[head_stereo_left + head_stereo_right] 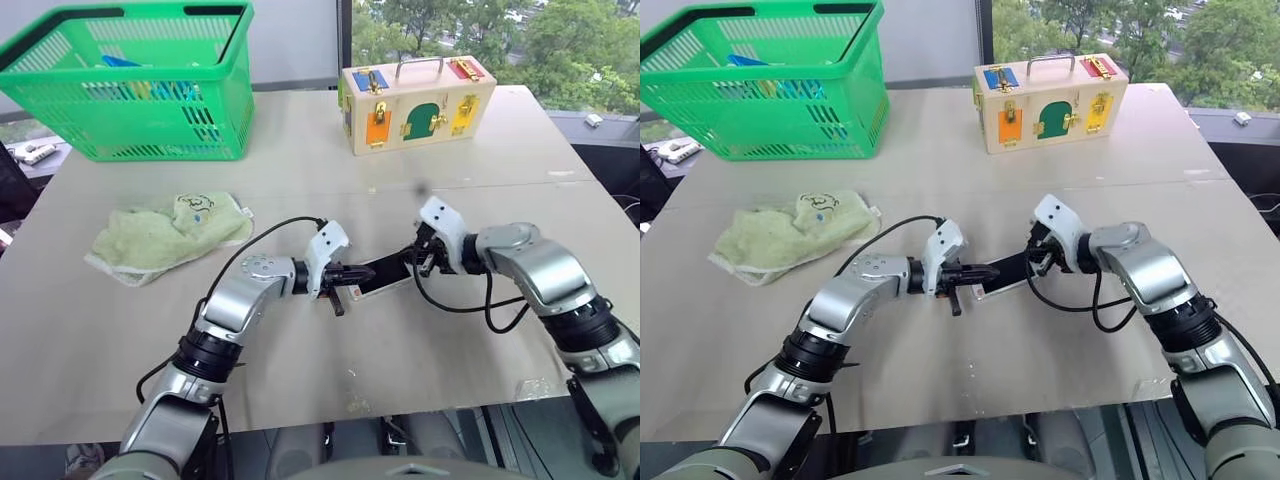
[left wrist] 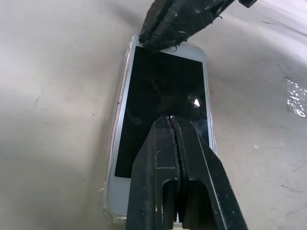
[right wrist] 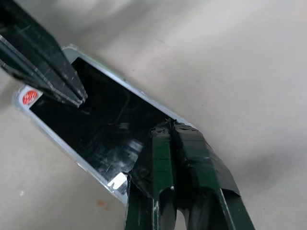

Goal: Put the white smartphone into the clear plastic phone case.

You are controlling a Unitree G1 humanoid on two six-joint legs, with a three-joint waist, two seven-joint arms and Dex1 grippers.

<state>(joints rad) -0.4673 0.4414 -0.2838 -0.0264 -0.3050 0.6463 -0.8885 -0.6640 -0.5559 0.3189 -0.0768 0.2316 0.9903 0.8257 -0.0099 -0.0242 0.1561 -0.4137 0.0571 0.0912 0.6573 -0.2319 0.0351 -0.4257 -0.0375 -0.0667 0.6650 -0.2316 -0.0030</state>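
Observation:
The white smartphone point(image 2: 163, 91) lies screen up on the table, seated inside the clear plastic phone case point(image 2: 121, 96), whose thin glossy rim shows around its edge. A round red sticker point(image 3: 29, 97) marks one corner. My left gripper point(image 2: 169, 118) is shut, its tip resting on the middle of the black glass. From the phone's other end my right gripper point(image 3: 168, 123) is shut too, its tip on the screen near that end. In the left eye view both grippers meet over the phone point(image 1: 388, 274) at the table's centre front.
A green basket point(image 1: 140, 90) stands at the back left and a wooden lock box point(image 1: 415, 100) at the back centre. A pale green cloth point(image 1: 165, 235) lies left of my left arm. The table's front edge point(image 1: 400, 410) runs close below the arms.

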